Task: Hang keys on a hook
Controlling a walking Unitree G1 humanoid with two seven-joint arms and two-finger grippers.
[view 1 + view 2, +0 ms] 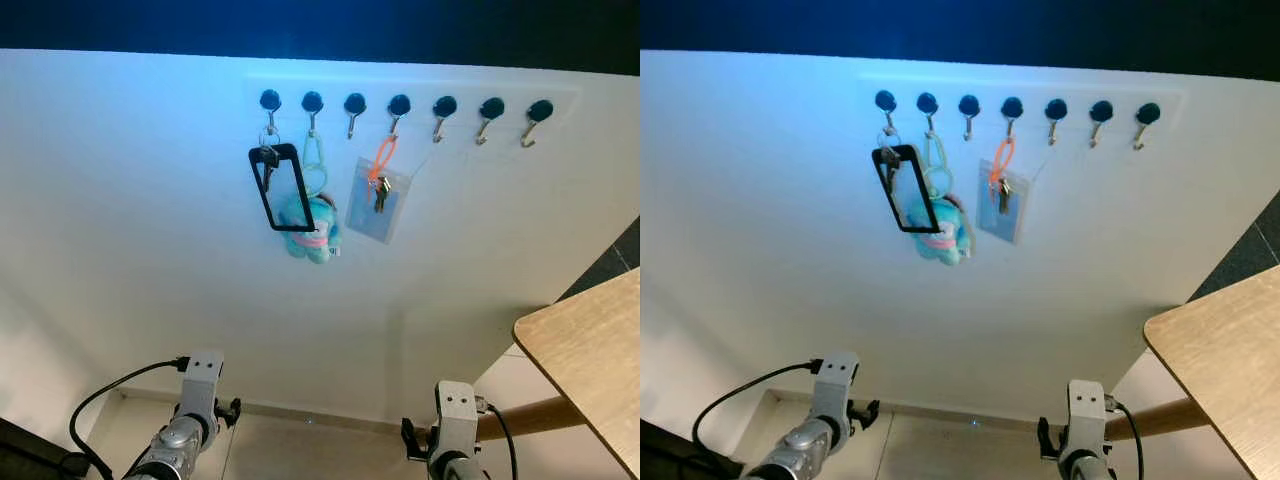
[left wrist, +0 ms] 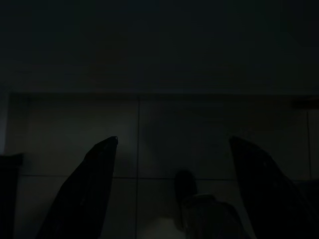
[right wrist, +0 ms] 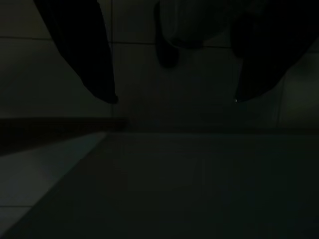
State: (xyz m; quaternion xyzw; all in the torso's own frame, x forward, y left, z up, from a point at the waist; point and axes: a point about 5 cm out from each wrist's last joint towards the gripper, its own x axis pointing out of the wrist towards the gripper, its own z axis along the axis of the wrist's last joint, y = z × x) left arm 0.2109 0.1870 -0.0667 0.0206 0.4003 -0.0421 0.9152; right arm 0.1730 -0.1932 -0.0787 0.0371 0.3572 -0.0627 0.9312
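Our left gripper [image 2: 172, 144] hangs low with its two long black fingers [image 2: 84, 189] spread wide and nothing between them; the dim wrist view beyond them gives us pale floor tiles with dark joints and a rounded shape we cannot identify. Our right gripper [image 3: 174, 99] also hangs with its black fingers [image 3: 87, 55] parted and empty, over dark tiled floor and a paler slanting surface we cannot make out. From the head views the silver wrists and black fingers show at the bottom edge, cut off by the frame, a black cable [image 1: 100, 400] looping off the left one.

Well above and ahead of both grippers, a row of seven black-knobbed metal hooks [image 1: 400, 105] runs across a white wall [image 1: 130, 220]. The hook furthest to our left carries a key ring with a black rectangular frame. The next holds a teal plush toy on a pale green clip [image 1: 312, 228], partly behind the frame. The fourth holds the keys on an orange loop with a clear plastic card sleeve [image 1: 380, 195]; the keys themselves are too small to count. The remaining hooks are bare.

Beside our right arm stands a light wooden table [image 1: 590, 350], its top cut off by the frame, one round leg [image 1: 525, 418] showing. Beige floor tiles [image 1: 300, 445] meet the wall below.
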